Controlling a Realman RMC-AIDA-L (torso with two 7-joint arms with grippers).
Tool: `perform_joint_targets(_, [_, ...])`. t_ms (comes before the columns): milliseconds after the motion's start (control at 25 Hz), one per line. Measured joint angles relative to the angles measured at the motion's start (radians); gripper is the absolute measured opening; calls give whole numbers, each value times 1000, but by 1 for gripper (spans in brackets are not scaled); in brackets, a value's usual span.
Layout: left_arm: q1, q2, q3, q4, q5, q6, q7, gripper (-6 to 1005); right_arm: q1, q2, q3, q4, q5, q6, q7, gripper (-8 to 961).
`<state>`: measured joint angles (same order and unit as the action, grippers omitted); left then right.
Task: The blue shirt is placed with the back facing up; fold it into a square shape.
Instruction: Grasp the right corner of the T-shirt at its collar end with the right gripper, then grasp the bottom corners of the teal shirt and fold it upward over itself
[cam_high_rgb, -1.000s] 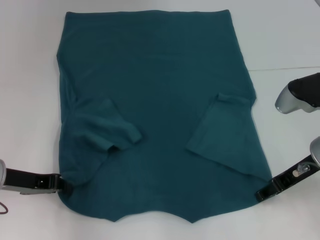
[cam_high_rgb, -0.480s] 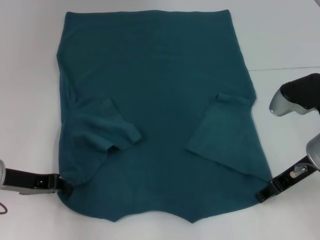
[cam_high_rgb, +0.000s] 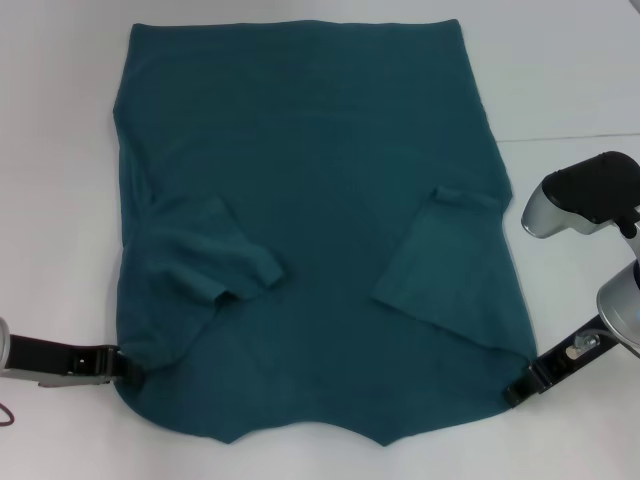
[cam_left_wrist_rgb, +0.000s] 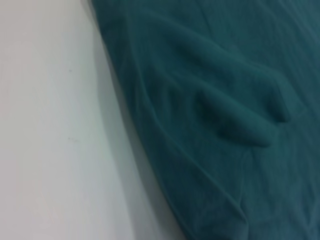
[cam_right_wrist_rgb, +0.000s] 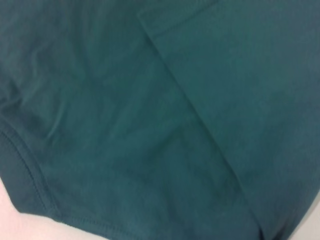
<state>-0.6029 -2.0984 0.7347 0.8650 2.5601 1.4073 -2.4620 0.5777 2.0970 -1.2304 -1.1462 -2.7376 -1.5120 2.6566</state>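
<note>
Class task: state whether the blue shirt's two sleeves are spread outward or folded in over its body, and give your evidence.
Folded in. On the blue shirt, both sleeves lie on top of the body, inside its side edges.

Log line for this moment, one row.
blue shirt: flat, both sleeves folded inward | left end effector: at near-left shoulder edge | right end effector: at near-right shoulder edge | table

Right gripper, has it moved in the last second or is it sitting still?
Yes. The right gripper has slid slightly inward along the table, closing on the near right corner of the blue shirt, whose edge has been pushed slightly inward.
</note>
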Motion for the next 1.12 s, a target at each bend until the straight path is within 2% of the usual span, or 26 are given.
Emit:
perform_joint_targets(200, [0,0,0,0,-1,1,0,44,-1,-1,1,0,13,16,-7,641])
perform_joint_targets(760, [0,2,-2,-3,-3,7,1,44,0,-5,9,0,43,4,-42,61])
perform_joint_targets(920, [-6,10,-15,-3,2,52,3,44,1,-4,5,-11,54,-61,-74,61])
perform_joint_targets(1120, [-2,24,-26,2,6,181,4,43,2,-6,12,-26,118,-204,-137,61])
